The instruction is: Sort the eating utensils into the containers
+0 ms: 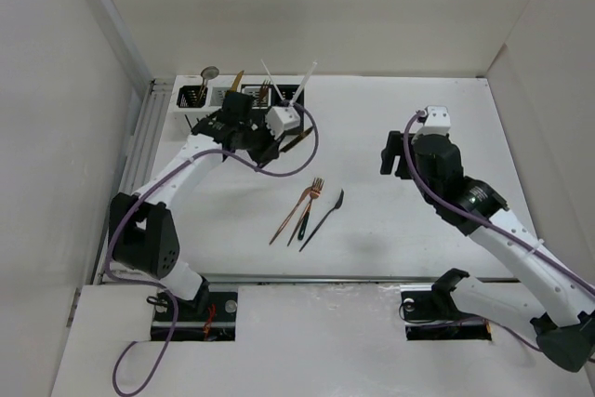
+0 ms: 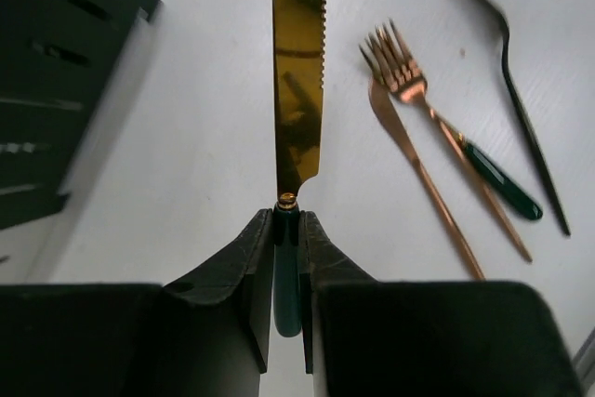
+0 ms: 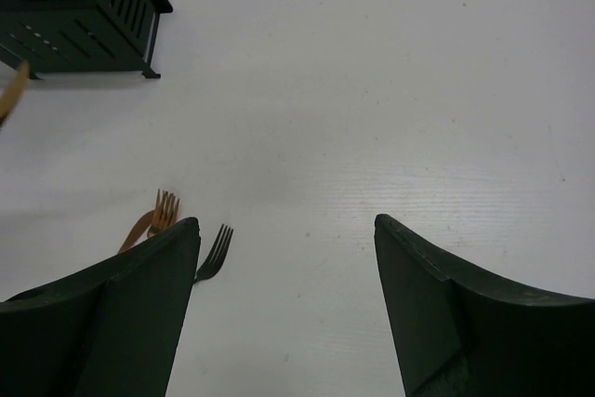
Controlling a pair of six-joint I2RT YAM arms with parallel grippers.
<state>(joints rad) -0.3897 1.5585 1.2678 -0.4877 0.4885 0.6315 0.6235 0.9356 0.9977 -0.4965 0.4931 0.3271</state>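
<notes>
The row of small square slotted caddies, white and black [image 1: 216, 98], stands at the upper left of the overhead view. Several pieces are already stood in it: a silver round-bowled spoon [image 1: 209, 72], thin white sticks [image 1: 308, 72] and some copper handles. Their number cannot be told, as the left arm covers part of the row.

The left gripper [image 2: 288, 226] is closed on the dark green handle of a gold serrated knife [image 2: 298, 62], whose blade runs up the centre of the left wrist view. In the overhead view it is carried just right of the caddies, so this piece is judged to be on its way to a slot.

At least 3 utensils are left on the white table [image 1: 409, 109], at the centre of the overhead view: a copper fork with a green handle [image 2: 402, 70], a slim all-copper piece [image 2: 423, 183] overlapping it, and a dark slender fork [image 2: 525, 127] just beside them. The overlap leaves the exact count uncertain.

The right gripper [image 3: 286, 230] is held wide open and empty above bare table.

The sorting is judged to be well past halfway.
</notes>
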